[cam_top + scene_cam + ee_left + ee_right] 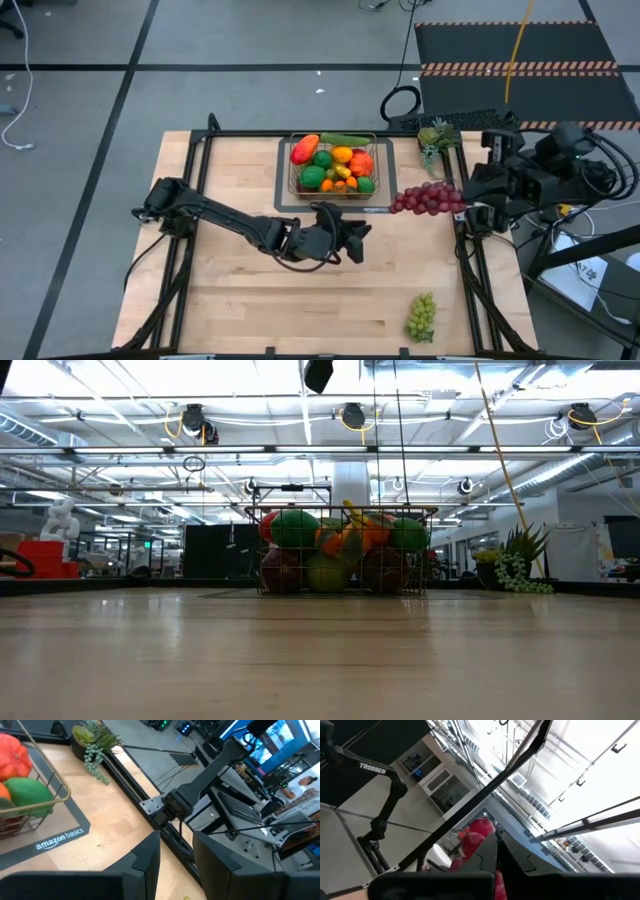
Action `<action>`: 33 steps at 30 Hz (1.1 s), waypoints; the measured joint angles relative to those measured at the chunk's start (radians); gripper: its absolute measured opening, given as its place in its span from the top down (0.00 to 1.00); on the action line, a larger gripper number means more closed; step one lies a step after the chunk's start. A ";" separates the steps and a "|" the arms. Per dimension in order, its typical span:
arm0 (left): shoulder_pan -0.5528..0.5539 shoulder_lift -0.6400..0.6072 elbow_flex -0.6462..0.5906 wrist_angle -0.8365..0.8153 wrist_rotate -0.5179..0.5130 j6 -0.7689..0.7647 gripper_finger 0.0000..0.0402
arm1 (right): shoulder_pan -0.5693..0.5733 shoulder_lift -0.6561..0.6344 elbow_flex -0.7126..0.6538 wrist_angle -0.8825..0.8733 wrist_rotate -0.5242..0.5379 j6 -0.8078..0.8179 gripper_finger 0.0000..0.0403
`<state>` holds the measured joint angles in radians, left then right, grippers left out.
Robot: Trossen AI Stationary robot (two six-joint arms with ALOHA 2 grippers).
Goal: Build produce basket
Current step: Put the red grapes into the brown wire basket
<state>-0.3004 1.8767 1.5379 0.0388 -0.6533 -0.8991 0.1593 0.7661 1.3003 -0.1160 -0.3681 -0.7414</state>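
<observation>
You have a light wooden table [250,300] carrying a dark mat [284,200] under the basket [334,165], green grapes [421,317] near its front right, a spiky plant [436,136] at the back right

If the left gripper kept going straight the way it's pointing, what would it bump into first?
Probably the purple grapes hanging from the shut right gripper. The left gripper points toward the table's right side, past the basket. Height is hard to judge, so it might pass underneath.
</observation>
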 joint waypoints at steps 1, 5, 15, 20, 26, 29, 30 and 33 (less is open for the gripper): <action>-0.001 0.000 0.000 -0.005 0.000 -0.010 0.71 | 0.000 -0.004 0.000 0.000 0.000 -0.002 1.00; -0.011 0.000 0.000 -0.010 0.000 -0.066 0.71 | 0.000 -0.018 0.000 0.000 -0.008 0.018 1.00; -0.060 0.000 0.000 -0.013 -0.068 -0.196 0.71 | 0.000 -0.044 0.000 0.001 -0.085 0.179 1.00; -0.085 0.000 0.000 -0.011 -0.127 -0.202 0.71 | 0.000 -0.046 0.000 0.000 -0.136 0.314 1.00; -0.099 0.000 0.000 -0.011 -0.135 -0.202 0.71 | 0.000 -0.046 0.000 0.000 -0.053 0.543 1.00; -0.100 -0.003 0.000 -0.014 -0.137 -0.185 0.71 | 0.000 -0.045 0.000 -0.001 0.064 0.712 1.00; -0.100 -0.004 0.000 -0.013 -0.140 -0.173 0.71 | 0.000 -0.043 0.000 -0.002 0.105 0.766 1.00; -0.100 -0.034 -0.001 -0.048 -0.136 -0.112 0.71 | 0.000 -0.036 0.000 -0.011 0.230 0.915 1.00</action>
<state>-0.4007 1.8425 1.5372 -0.0088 -0.7897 -1.0112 0.1589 0.7298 1.3003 -0.1268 -0.1384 0.1734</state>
